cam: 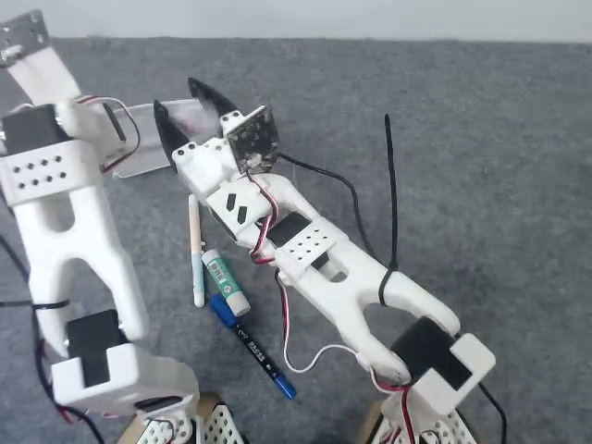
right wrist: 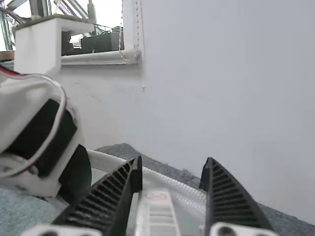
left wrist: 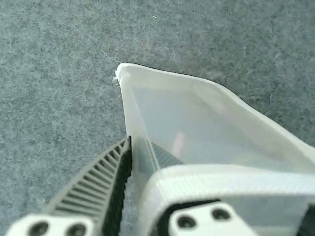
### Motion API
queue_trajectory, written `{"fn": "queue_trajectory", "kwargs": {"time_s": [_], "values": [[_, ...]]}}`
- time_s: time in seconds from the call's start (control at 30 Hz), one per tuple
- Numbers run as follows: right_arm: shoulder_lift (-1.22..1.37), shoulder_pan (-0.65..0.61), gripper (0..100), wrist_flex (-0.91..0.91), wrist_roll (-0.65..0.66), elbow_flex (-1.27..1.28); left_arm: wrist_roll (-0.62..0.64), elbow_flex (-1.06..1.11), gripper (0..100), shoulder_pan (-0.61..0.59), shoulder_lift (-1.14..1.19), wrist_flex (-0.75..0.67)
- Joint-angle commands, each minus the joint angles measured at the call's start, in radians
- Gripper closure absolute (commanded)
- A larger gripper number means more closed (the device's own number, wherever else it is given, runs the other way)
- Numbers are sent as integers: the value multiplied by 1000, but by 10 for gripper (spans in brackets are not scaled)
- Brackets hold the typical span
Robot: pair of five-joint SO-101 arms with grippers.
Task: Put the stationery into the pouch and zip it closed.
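Note:
The translucent white pouch is held up above the grey carpet, and my left gripper is shut on its edge near one corner. In the high view the pouch sits at the back left, beside the left arm. My right gripper hovers over the pouch mouth with its black fingers apart. A small white ridged item sits between those fingers, behind it the pouch rim. A white pen, a white and green tube and a blue marker lie on the carpet between the arms.
The carpet stretches open to the right. A black cable stands up beside the right arm. A white wall rises behind the table.

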Motion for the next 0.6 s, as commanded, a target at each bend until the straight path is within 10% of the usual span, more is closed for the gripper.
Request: {"fn": "queue_trajectory", "kwargs": {"time_s": [0.0, 0.57], "values": [[-70, 8, 826, 31, -12, -28, 12, 5, 991, -6, -6, -44], [-191, -28, 874, 104, -14, 9, 12, 24, 991, -5, -8, -63]]}}
